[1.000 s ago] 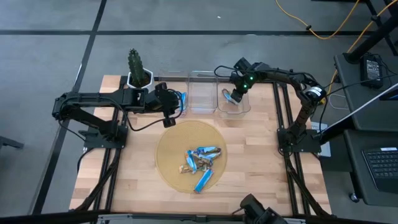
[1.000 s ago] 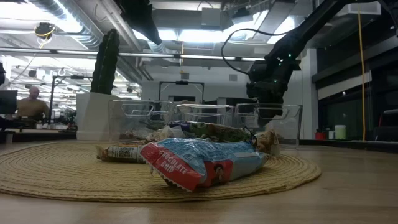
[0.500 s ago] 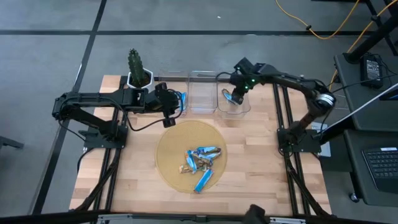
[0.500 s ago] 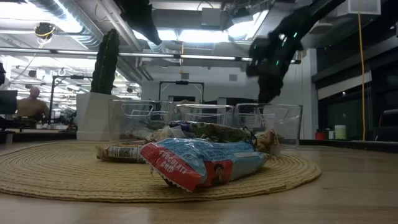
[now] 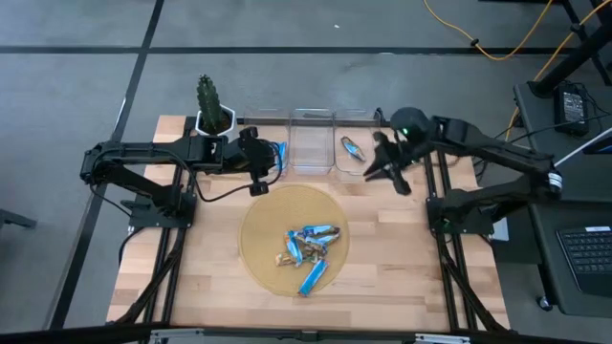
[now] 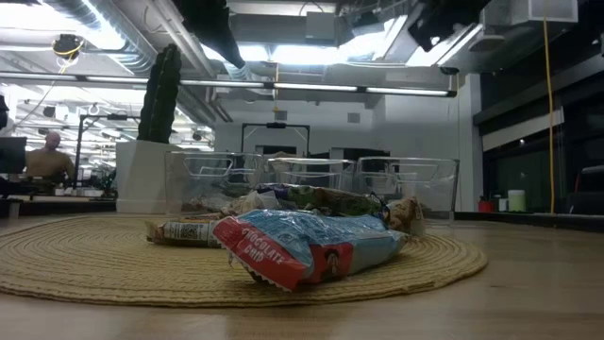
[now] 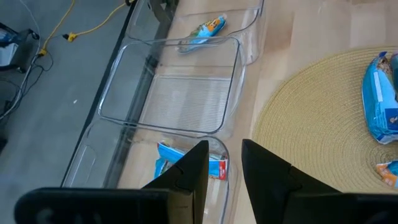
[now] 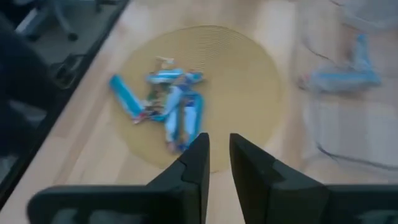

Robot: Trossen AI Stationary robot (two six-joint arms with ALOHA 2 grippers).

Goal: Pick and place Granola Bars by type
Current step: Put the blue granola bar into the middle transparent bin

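A wooden table [image 5: 382, 258] is carrying a round woven mat [image 5: 258, 244] near its middle and three clear plastic bins in a row along its far edge, with a potted cactus [image 5: 210, 103] standing at the far left corner.

Most of the Granola Bars [image 5: 308, 250] are lying in a loose pile on the mat, blue, blue-and-silver and brown wrappers overlapping; one bright blue bar [image 5: 312, 277] is lying slightly apart at the pile's near side. In the low view a blue wrapper [image 6: 307, 247] is filling the front of the pile. Bare mat is ringing the pile on all but the near side, and open wood is showing between the mat and every table edge.

The left gripper [image 5: 260, 164] is hovering over the left bin [image 7: 205, 186], where a blue bar [image 7: 189, 167] is lying. Its fingers [image 7: 193, 171] are standing a narrow gap apart and are holding nothing. The middle bin [image 5: 311, 143] is showing only its ribbed floor.

The right gripper [image 5: 382, 172] is hanging above the table just beside the right bin [image 5: 368, 162], between that bin and the mat's far right edge. Its fingers [image 8: 198, 163] are sitting close together with a slim gap, empty. One blue-and-silver bar [image 5: 353, 148] is lying in the right bin; the right wrist view is blurred there, so its label cannot be read.

Beyond the table, a person [image 6: 45, 156] is sitting at a desk far off.
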